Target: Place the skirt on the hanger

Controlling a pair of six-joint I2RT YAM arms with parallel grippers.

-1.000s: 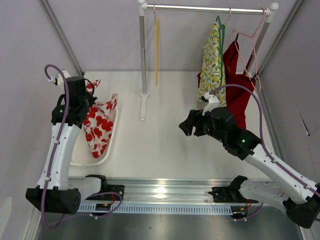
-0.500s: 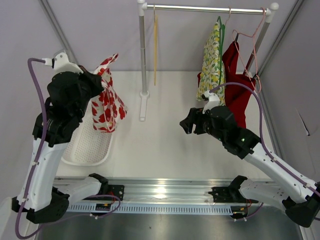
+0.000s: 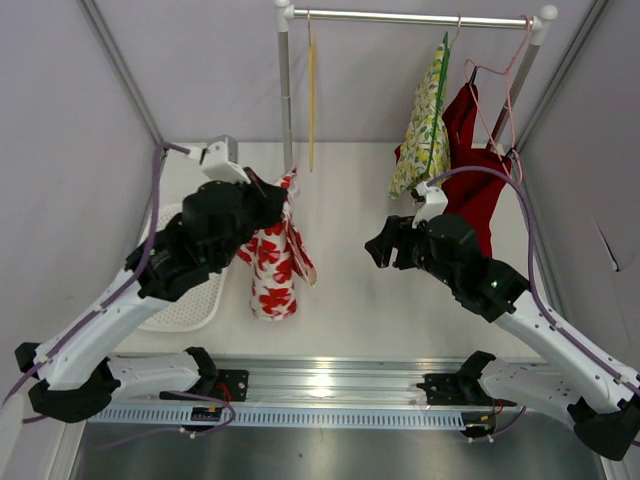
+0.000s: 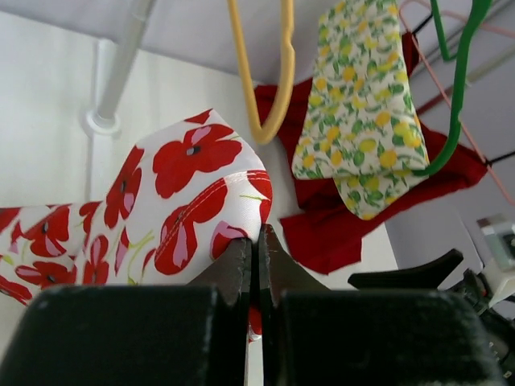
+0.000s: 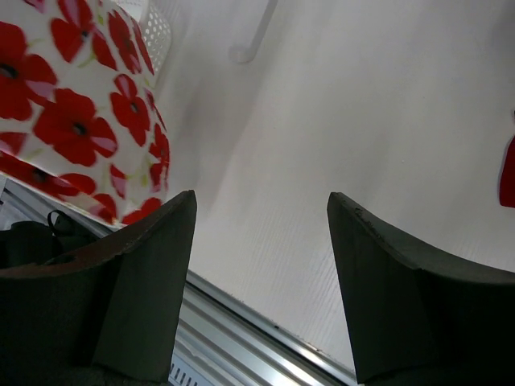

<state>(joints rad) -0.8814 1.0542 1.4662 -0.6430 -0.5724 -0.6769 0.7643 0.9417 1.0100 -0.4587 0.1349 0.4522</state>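
The left gripper (image 3: pixel 284 190) is pinched tight on a top corner of the skirt (image 3: pixel 272 265), a white cloth printed with red poppies. In the left wrist view the two jaws meet at the cloth's stitched edge (image 4: pixel 257 241) with no gap between them. The skirt hangs from that grip in a narrow, folded drape over the table (image 3: pixel 350 290), between the white basket (image 3: pixel 190 305) on the left and the right arm. Whether its lower hem touches the table cannot be told. The held corner is close in front of the upright rack post (image 3: pixel 286 110), whose foot stands on the table behind it. From the rail (image 3: pixel 420 17) above hangs the yellow hanger (image 3: pixel 312 90), just right of the post. In the left wrist view its rounded lower end (image 4: pixel 261 80) is above and beyond the skirt's raised corner (image 4: pixel 209 161), apart from it. Further right on the rail a green hanger (image 4: pixel 459 88) carries a lemon-print garment (image 3: pixel 425 130), and beside it a red garment (image 3: pixel 472 150) hangs on a pink wire hanger (image 3: pixel 510 90). The right gripper (image 3: pixel 380 243) hovers above the table right of the skirt, its jaws spread wide with nothing between them. Its wrist camera looks through the gap (image 5: pixel 261 201) at bare table, with the poppy cloth (image 5: pixel 72 112) and an edge of the basket (image 5: pixel 157 28) at the left.
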